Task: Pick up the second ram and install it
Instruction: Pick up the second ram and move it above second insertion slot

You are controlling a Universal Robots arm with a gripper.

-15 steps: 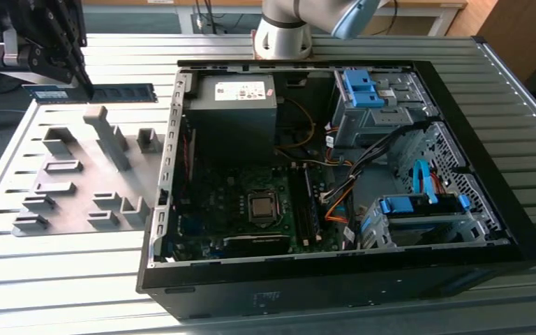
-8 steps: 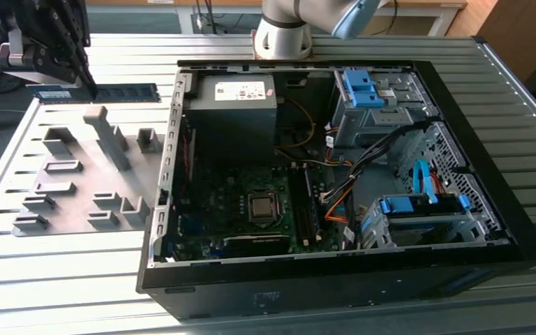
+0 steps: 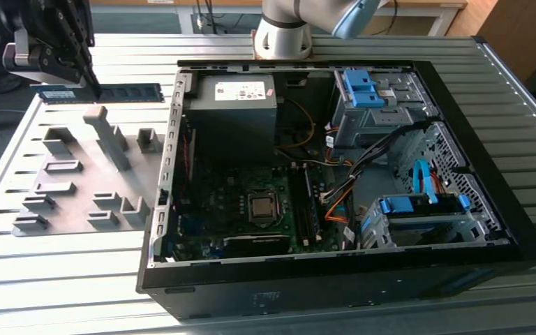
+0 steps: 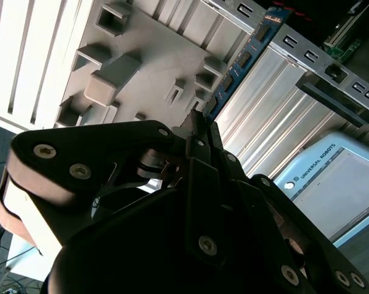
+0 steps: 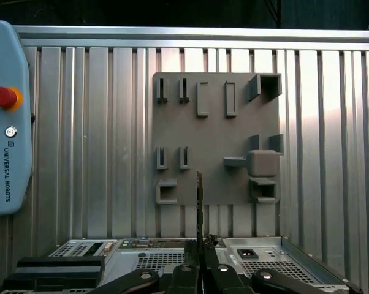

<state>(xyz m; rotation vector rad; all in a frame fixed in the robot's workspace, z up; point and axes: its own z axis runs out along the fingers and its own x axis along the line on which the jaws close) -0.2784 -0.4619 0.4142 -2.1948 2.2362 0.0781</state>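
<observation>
Claw (image 3: 88, 84) clenched on the memory stick (image 3: 112, 93). The stick is held level in the air, long edge down, over the grey holder tray (image 3: 77, 185). Open computer case (image 3: 296, 296) sits just beside the tray, at the exterior view's right, on the ribbed surface (image 3: 54, 293).

Your ribbed metal table (image 3: 63, 279) spans the exterior view. The open computer case (image 3: 343, 289) sits on it at centre and right. The grey holder plate (image 3: 86, 178) lies at left, just beside the case. The arm's base (image 3: 282, 38) stands at top centre.
</observation>
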